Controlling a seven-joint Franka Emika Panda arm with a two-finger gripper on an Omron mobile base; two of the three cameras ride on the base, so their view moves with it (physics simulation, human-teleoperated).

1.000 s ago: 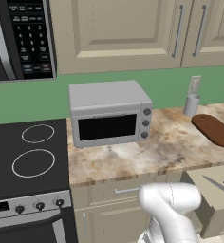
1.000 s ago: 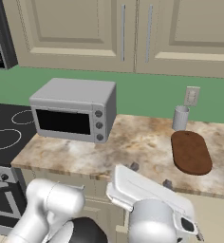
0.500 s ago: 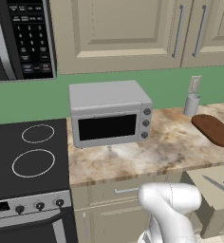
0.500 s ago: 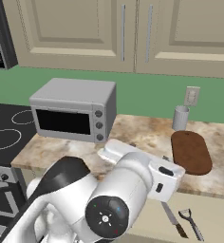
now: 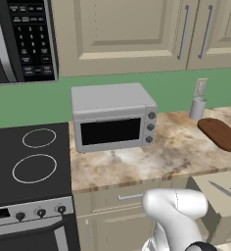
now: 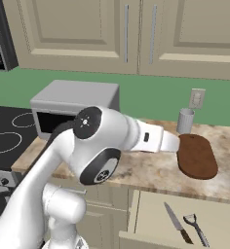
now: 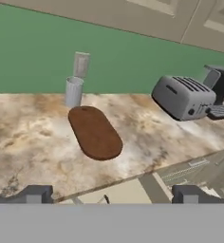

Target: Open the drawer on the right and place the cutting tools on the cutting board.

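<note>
Since a moment ago your arm has reached up and forward over the counter, past the open drawer (image 6: 185, 219), where the knife (image 6: 176, 222) and peeler (image 6: 197, 228) lie. Gripper (image 7: 111, 195) gapes wide, empty; descend squarely over the knife handle, then carry it to the board (image 6: 197, 155).

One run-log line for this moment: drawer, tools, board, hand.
drawer: open | knife and peeler: lying inside drawer | cutting board: bare, on counter | hand: open, empty, above counter edge
</note>
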